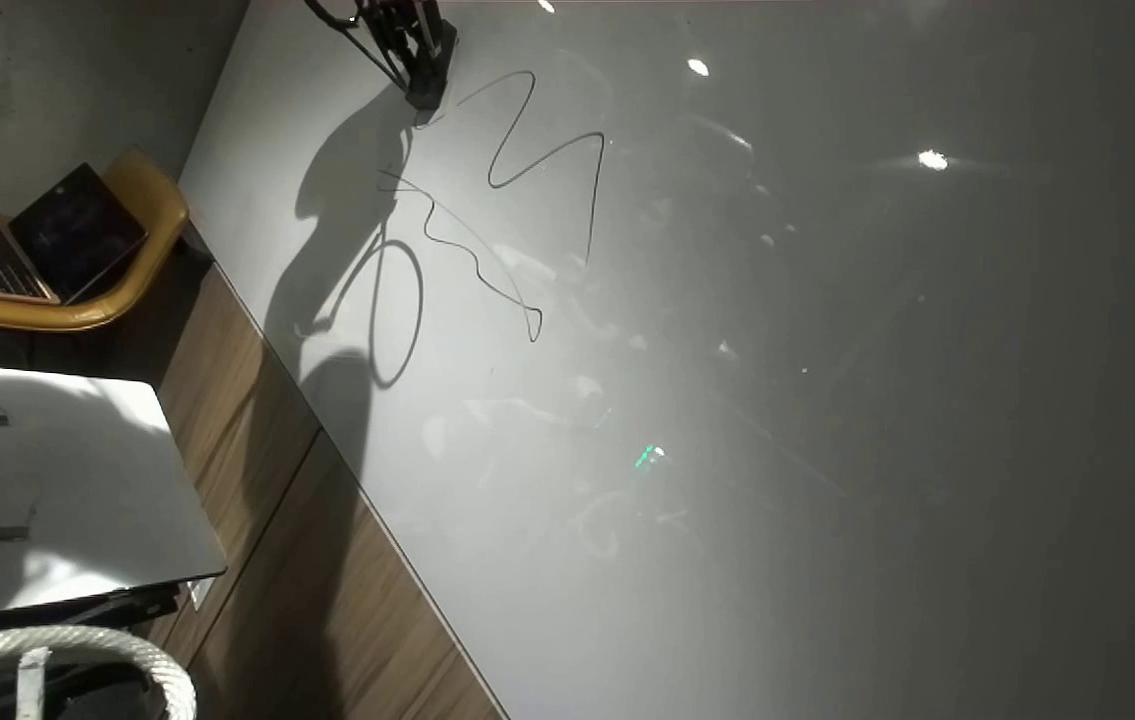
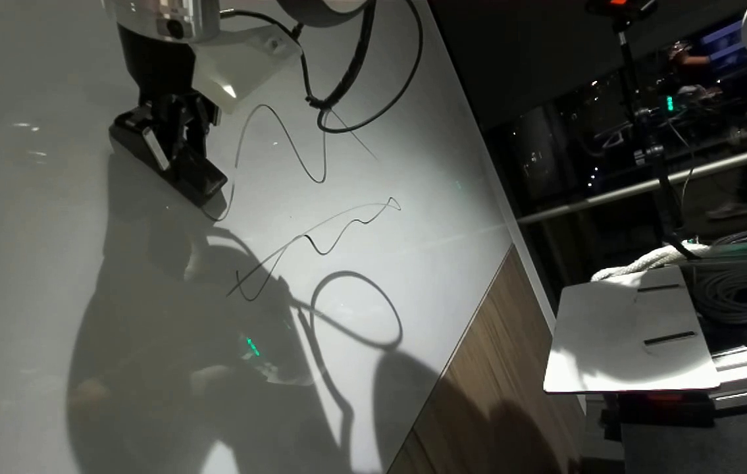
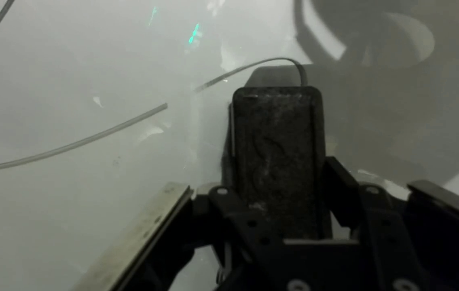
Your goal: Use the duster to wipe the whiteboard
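The glossy grey-white whiteboard (image 1: 787,420) bore 2 thin dark scribbles (image 1: 495,186); most wiping apparently remained. A white rectangular surface (image 1: 107,470) stood beyond. In an exterior view, a looped black cable (image 2: 356,64) overlapped 1 scribble, possibly obstructing. The jaws clamped the dark grey-black oblong duster (image 3: 278,149) near that scribble's short, probably wiped gap.

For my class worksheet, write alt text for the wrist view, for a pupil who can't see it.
The robot's hand grips a dark oblong duster in front of a glossy whiteboard. A grey line, broken by a gap, curves to the duster's upper end; shadows fall at right.
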`<state>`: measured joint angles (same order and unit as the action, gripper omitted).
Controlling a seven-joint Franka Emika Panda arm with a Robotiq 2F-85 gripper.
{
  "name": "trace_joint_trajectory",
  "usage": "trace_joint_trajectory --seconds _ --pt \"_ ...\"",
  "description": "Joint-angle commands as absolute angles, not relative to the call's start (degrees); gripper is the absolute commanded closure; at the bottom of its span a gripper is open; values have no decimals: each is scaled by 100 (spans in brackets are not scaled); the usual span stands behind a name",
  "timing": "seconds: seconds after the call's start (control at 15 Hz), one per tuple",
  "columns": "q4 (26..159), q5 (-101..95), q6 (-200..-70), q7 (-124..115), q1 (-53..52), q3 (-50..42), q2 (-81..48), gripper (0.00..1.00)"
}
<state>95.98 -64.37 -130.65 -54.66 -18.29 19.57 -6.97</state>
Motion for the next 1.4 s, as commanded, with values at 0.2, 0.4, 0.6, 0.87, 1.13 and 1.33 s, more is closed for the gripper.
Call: trace_joint_trajectory --seconds 0.2,0.4,0.6,0.87,1.13,1.33 --pt "9734 -6252 -13255 -5488 -1503 1398 -327 71" --pt "10085 -6234 -13226 -5707 -1375 1253 24 71" --pt "10481 -6155 -13242 -5903 -1144 1088 376 71" --pt "10932 -6084 -13369 -5989 -729 776 746 71" --pt "11181 -6054 -13685 -5917 -248 318 899 71" --pt "11210 -5920 -14259 -5691 124 -136 822 71"
